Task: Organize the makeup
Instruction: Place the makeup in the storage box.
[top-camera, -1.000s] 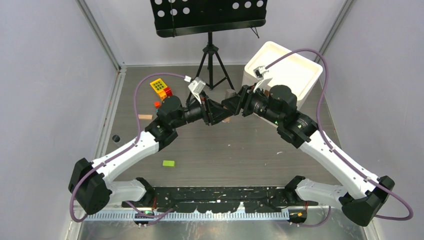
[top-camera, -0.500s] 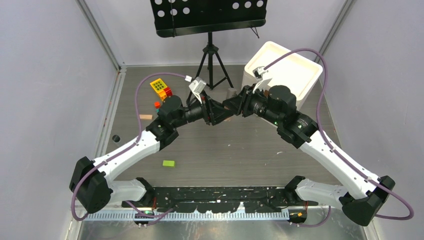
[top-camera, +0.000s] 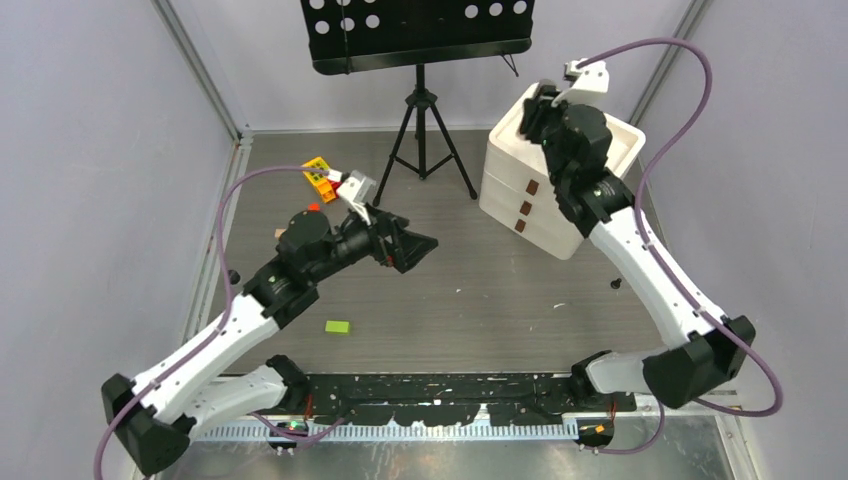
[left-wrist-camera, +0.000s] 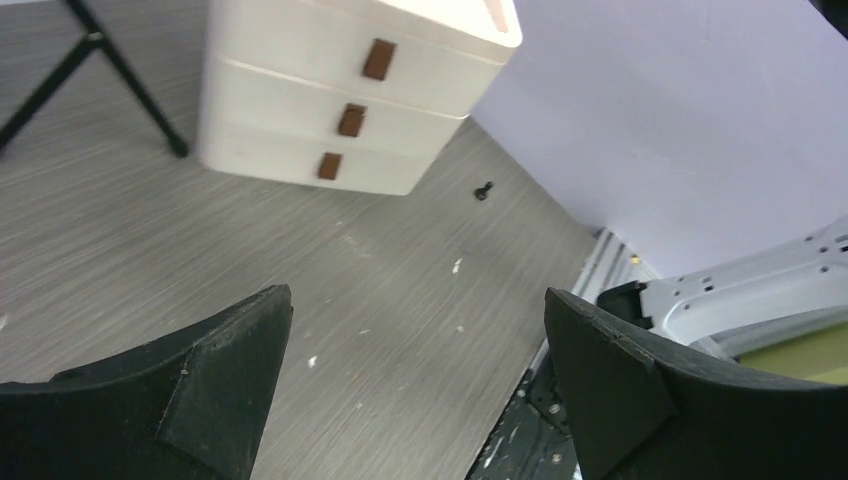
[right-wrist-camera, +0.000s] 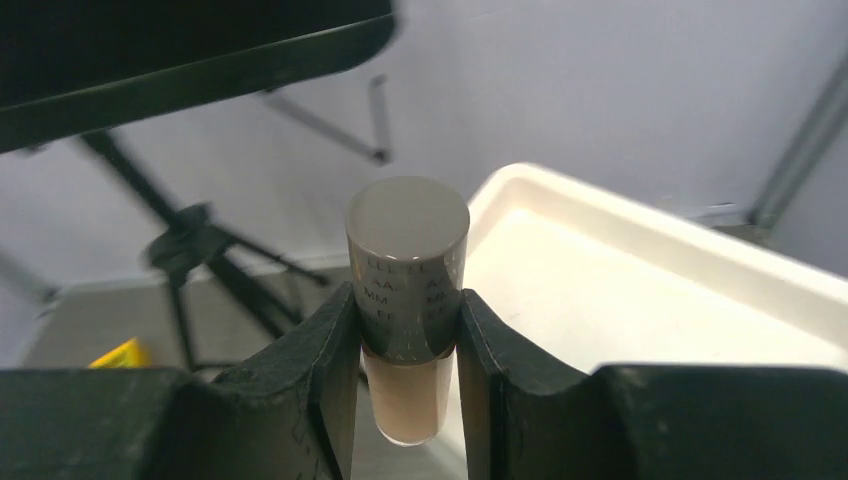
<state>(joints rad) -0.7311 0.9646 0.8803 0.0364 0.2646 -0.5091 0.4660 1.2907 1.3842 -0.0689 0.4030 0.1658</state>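
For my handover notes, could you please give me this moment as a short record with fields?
left gripper: open, empty, above the table
right gripper: shut on the tube, raised by the open top of the drawer box
tube: tan body, grey cap, gripped near the cap
drawer box: white, three drawers, all closed
loose toys: green block near the front; yellow block at the rear left

Left end effector (left-wrist-camera: 416, 296) hangs well above the table, spread wide; right end effector (right-wrist-camera: 407, 298) sits high, clamped.
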